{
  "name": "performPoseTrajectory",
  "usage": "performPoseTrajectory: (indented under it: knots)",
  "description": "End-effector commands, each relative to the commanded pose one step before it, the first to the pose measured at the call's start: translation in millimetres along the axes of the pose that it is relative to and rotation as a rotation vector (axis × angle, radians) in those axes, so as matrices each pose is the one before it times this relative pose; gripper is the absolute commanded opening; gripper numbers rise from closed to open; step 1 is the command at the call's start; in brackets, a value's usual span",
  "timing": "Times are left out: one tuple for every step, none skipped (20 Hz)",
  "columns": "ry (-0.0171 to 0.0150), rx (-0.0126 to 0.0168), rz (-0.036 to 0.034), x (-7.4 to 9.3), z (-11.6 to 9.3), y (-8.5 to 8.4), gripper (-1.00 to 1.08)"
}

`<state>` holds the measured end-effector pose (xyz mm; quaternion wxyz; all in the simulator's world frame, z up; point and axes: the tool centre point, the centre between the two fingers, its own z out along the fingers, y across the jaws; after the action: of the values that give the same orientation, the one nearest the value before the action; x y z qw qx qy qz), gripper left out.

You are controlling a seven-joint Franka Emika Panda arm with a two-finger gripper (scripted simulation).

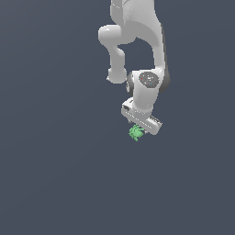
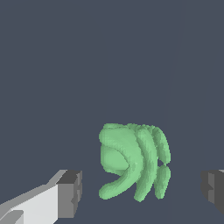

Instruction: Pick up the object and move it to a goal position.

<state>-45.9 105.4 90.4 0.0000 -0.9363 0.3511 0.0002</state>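
The object (image 1: 136, 132) is a small bright green thing with a jagged, leaf-like outline. In the exterior view it sits just below the white gripper (image 1: 139, 130) of my arm. In the wrist view the object (image 2: 133, 161) shows as a lobed green lump lying between my two fingertips, with a clear gap to each. One grey pad (image 2: 70, 193) is on one side and the other pad (image 2: 213, 189) is on the far side. The jaws stand wide apart around the object without touching it.
The white arm (image 1: 137, 36) reaches down from the top of the exterior view. The ground is a plain dark blue-grey surface (image 1: 55, 174) with nothing else in view.
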Motion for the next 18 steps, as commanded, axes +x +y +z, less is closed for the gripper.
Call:
performPoseTrajectory:
  knots:
    - [0.00001, 0.00000, 0.00011, 0.01, 0.00, 0.01, 1.00]
    - [0.00000, 0.00000, 0.00000, -0.02, 0.34, 0.00, 1.00]
    - [0.00000, 0.00000, 0.00000, -0.06, 1.01, -0.01, 1.00]
    - [0.00000, 0.00000, 0.00000, -0.10, 1.68, -0.01, 1.00]
    - [0.00000, 0.00000, 0.00000, -0.14, 2.35, -0.01, 1.00]
    - [0.00007, 0.00001, 0.00069, 0.12, 2.98, 0.23, 1.00]
    - [0.00005, 0.00000, 0.00049, -0.01, 3.64, 0.17, 1.00]
    - [0.00000, 0.00000, 0.00000, -0.28, 4.30, 0.00, 1.00]
    - [0.00008, 0.00000, 0.00069, -0.01, 4.89, 0.25, 1.00]
    - [0.00000, 0.00000, 0.00000, -0.35, 5.49, 0.00, 1.00]
    - [0.00011, 0.00000, 0.00097, 0.11, 5.23, 0.33, 1.00]
    - [0.00000, 0.00000, 0.00000, -0.25, 4.60, -0.06, 1.00]
    - [0.00007, 0.00001, 0.00069, 0.14, 3.90, 0.14, 1.00]
    - [0.00000, 0.00000, 0.00000, -0.09, 3.25, -0.15, 1.00]
    - [0.00000, 0.00000, 0.00000, 0.00, 2.56, -0.20, 1.00]
    - [0.00000, 0.00000, 0.00000, 0.06, 1.89, -0.23, 1.00]
    - [0.00000, 0.00010, 0.00068, 0.41, 1.23, 0.01, 1.00]
    - [0.00000, 0.00000, 0.00000, 0.10, 0.71, -0.18, 1.00]
